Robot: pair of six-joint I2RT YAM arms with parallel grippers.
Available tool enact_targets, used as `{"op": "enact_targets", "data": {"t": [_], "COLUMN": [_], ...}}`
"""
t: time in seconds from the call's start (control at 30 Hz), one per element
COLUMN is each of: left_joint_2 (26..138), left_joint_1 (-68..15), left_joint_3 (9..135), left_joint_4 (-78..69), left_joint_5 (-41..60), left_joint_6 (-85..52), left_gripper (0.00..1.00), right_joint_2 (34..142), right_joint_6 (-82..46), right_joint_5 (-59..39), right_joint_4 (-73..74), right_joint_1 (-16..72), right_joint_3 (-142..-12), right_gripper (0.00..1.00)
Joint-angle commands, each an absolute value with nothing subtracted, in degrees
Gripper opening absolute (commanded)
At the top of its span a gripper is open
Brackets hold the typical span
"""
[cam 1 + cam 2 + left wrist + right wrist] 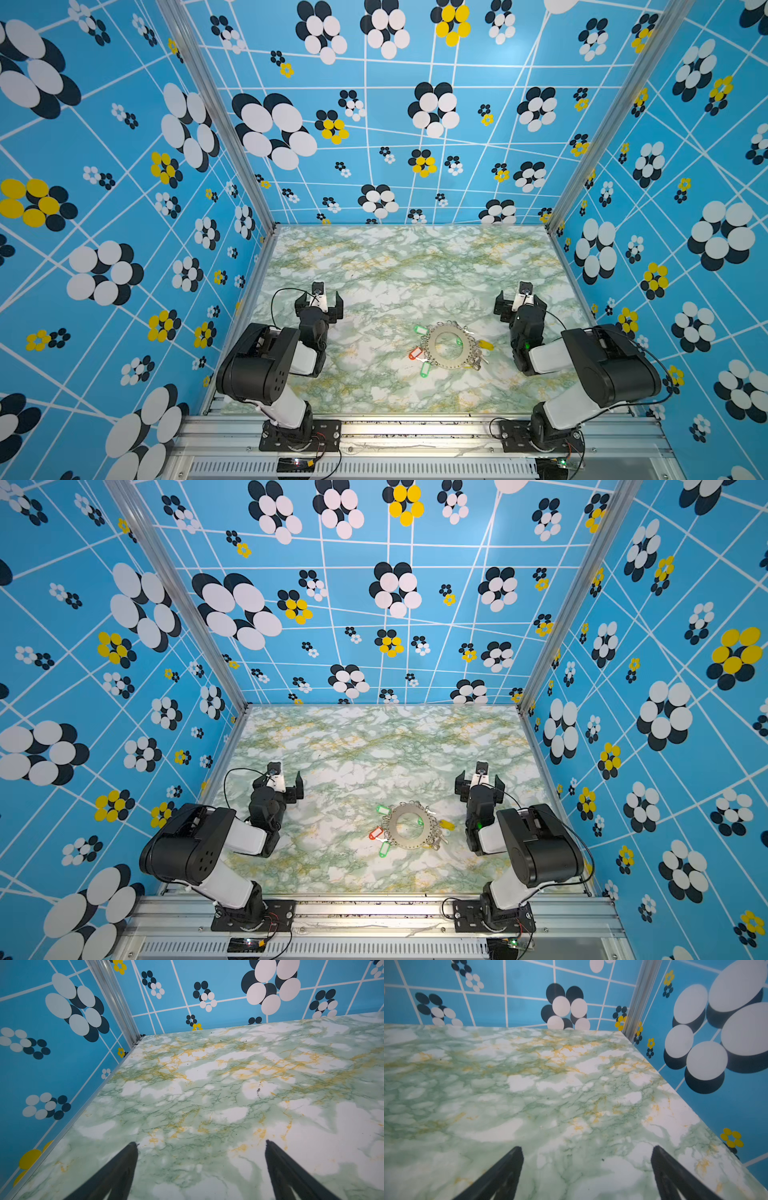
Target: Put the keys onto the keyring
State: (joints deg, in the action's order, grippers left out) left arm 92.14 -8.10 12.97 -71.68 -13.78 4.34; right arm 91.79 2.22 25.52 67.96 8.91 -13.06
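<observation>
Left gripper (319,305): mine, jaws spread wide, nothing held. Between its fingertips (131,1153) only bare table (207,1084) shows. It hangs over the left side of the table, pointing toward the far wall (415,124).

Right gripper (520,305): mine, jaws equally wide, nothing held. Its fingertips (513,1159) frame bare table too. It hangs over the right side, level with the left gripper.

Keyring (432,348): flat on the table between my two arms, closer to the right one. It lies nearer than both grippers and apart from each. Small wire loops fringe its rim.

Keys (478,362): laid round the keyring's rim.
- green tag (420,330), far left of the rim
- red tag (415,354), left
- second green tag (424,369), near left
- yellow tag (485,344), right
- silvery bunch, near right

Each touches the rim or lies just beside it. Whether any is hooked on a loop, I cannot tell.
</observation>
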Motion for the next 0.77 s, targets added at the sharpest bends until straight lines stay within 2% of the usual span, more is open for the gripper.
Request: {"op": "enact_targets", "data": {"t": [0.0,0.73], "left_joint_2": [91.1,90.7], "left_joint_1": [-7.6,-7.6], "left_joint_3": [14.1,15.9], "left_joint_4": [-71.4,-67.7], "left_joint_5": [-14.3,-16.7], "left_joint_6": [3.8,3.0], "left_gripper": [0.98,0.99], "right_joint_2": [91.6,91.4], "right_joint_6": [1.5,1.4], "right_joint_5": [25.4,27.8], "right_joint_4": [71.9,67.6], "right_joint_1": [8.7,9.1], "right_joint_3": [-13.9,-16.4], "right_gripper": [0.99,0.99]}}
